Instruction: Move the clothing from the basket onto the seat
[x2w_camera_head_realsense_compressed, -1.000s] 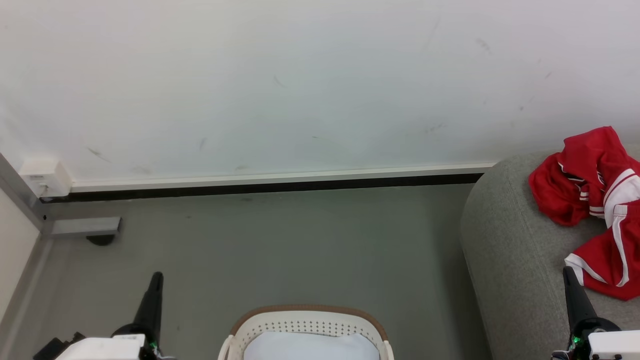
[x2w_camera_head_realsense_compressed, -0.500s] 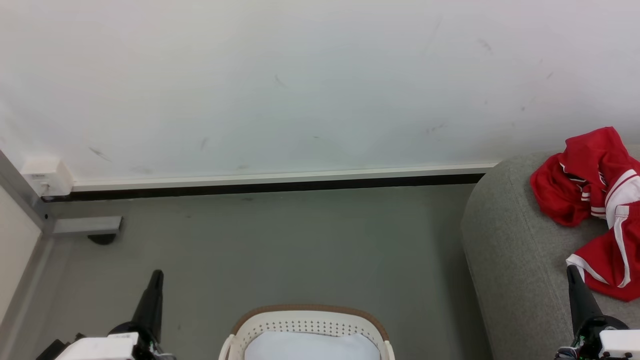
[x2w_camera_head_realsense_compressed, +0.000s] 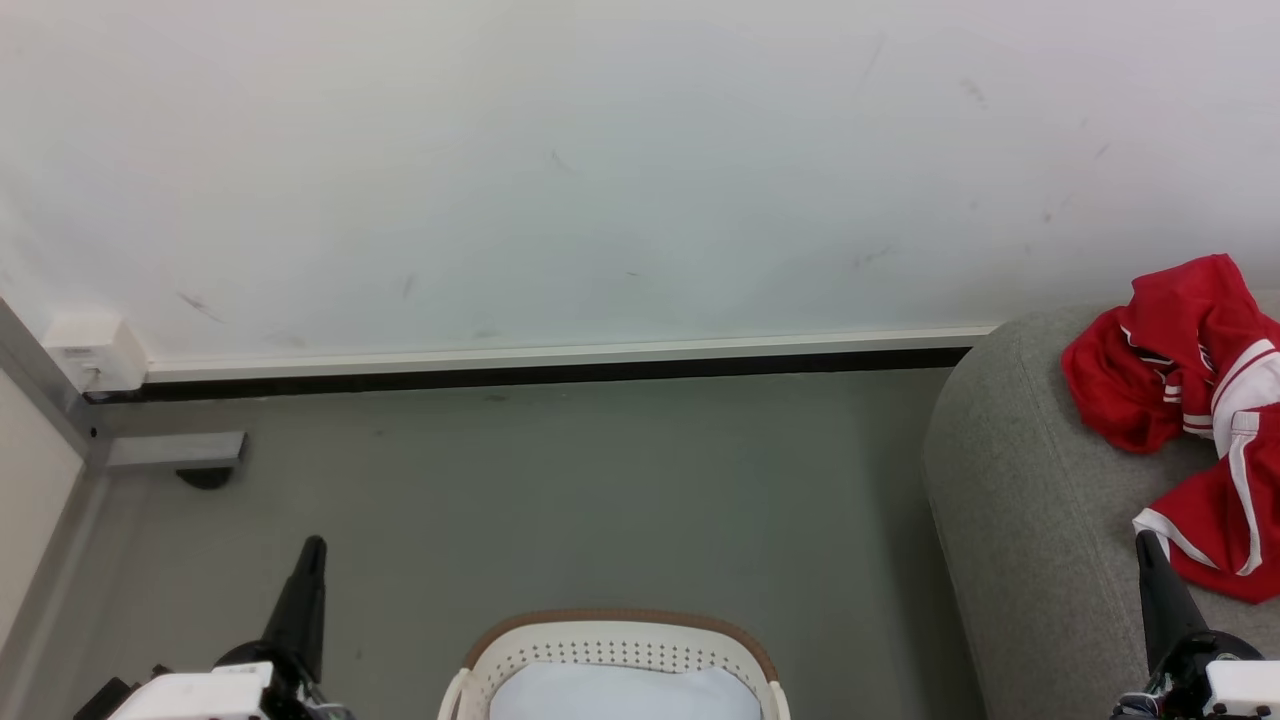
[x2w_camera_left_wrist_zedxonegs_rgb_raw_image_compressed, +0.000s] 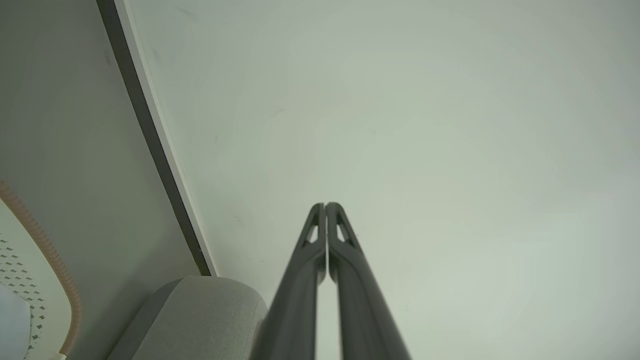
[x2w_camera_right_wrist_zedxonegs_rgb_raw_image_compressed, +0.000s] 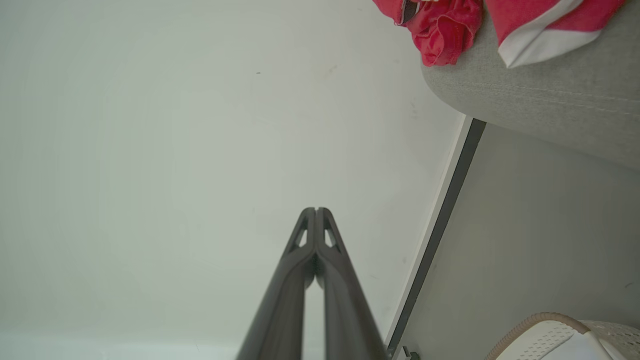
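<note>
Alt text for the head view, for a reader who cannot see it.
Red clothing with white stripes lies crumpled on the grey seat at the right edge; the white basket sits on the floor at bottom centre. The left gripper and right gripper point up from the lower corners, jaws shut and empty.

head cam: fwd-down | wrist cams: twd wall (x2w_camera_left_wrist_zedxonegs_rgb_raw_image_compressed: 400, 100) | all share basket (x2w_camera_head_realsense_compressed: 610, 650), seat (x2w_camera_head_realsense_compressed: 1020, 500)
</note>
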